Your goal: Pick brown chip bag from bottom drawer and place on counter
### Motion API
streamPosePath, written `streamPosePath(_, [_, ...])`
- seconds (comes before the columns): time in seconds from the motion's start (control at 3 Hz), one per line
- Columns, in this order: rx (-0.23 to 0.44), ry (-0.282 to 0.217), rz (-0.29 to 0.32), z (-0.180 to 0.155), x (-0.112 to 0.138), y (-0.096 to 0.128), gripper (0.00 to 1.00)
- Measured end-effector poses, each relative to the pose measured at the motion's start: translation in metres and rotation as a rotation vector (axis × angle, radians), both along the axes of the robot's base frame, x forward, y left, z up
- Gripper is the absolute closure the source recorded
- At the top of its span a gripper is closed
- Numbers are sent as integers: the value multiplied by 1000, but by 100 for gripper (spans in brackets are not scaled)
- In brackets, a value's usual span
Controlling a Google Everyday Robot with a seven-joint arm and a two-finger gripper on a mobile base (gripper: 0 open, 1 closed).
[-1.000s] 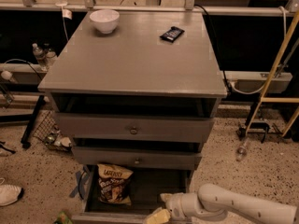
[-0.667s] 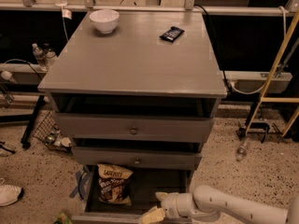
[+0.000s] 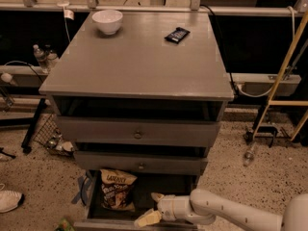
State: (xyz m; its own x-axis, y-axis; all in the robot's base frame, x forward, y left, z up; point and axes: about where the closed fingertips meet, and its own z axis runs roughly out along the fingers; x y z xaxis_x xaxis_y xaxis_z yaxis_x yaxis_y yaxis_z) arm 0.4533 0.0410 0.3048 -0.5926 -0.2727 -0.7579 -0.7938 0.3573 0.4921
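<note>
The brown chip bag (image 3: pixel 117 189) stands upright at the left of the open bottom drawer (image 3: pixel 93 199), its tan top band up. My gripper (image 3: pixel 152 207) reaches in from the right on a white arm. It sits low in the drawer, just right of the bag and apart from it. Its pale fingers (image 3: pixel 148 219) are spread open with nothing between them. The counter (image 3: pixel 139 61) is the wide grey top of the cabinet above.
A white bowl (image 3: pixel 107 20) and a small black wrapped bar (image 3: pixel 177 34) lie at the back of the counter. The two upper drawers (image 3: pixel 138 134) stand slightly pulled out, overhanging the bottom one. A shoe (image 3: pixel 9 199) and cables lie on the floor at left.
My gripper has slid a little to the left inside the bottom drawer, closer to the chip bag. The bag has not moved.
</note>
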Motion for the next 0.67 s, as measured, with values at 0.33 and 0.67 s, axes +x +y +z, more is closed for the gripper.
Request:
streamPosePath(0.33, [7, -45, 29, -10, 12, 15, 0])
streamPosePath(0.67, [19, -108, 53, -17, 24, 28, 0])
